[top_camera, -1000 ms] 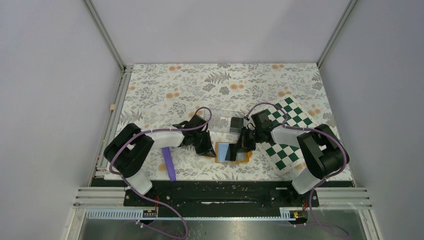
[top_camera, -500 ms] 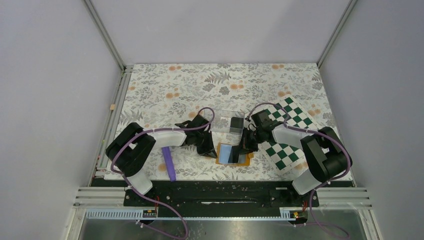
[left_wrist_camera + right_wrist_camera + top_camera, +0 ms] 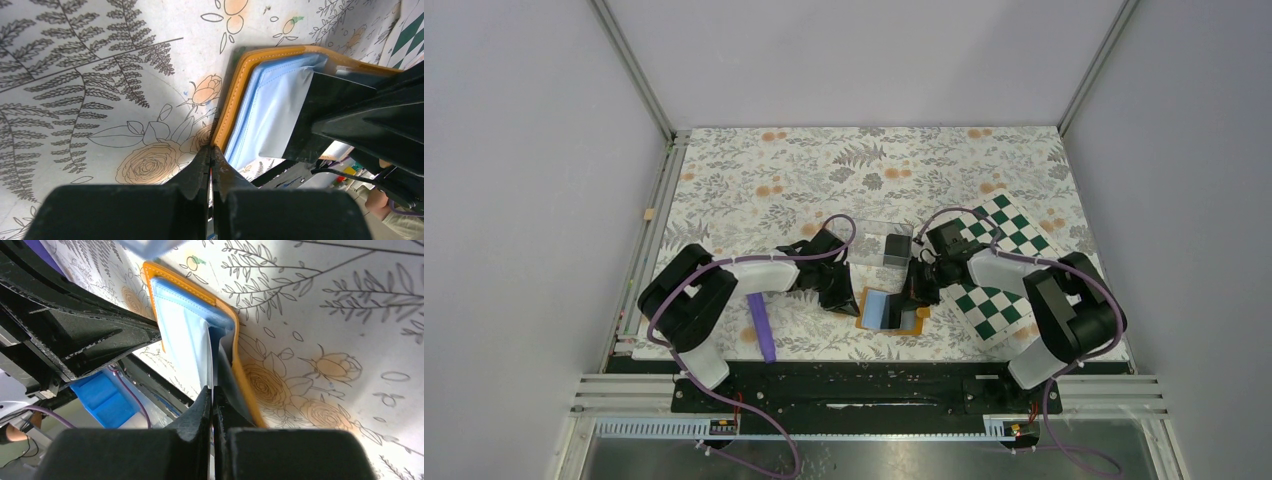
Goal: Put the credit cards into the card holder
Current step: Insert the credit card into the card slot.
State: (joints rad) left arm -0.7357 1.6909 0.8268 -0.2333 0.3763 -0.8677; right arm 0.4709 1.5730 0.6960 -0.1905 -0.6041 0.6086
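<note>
Lying open, card holder [image 3: 889,309] long axis left-right | left hand [image 3: 210,159] closed | right hand [image 3: 212,396] closed

Overhead, my fixed camera looks steeply down from above and behind both arm bases, far enough off to take in the whole floral table [image 3: 774,170]. My left wrist camera sits low over the cloth, looking past the left gripper [image 3: 210,148] at the orange card holder [image 3: 231,102]. My right wrist camera, equally close behind the right gripper [image 3: 213,389], faces that wallet from the opposite edge. All three views share it.
</note>
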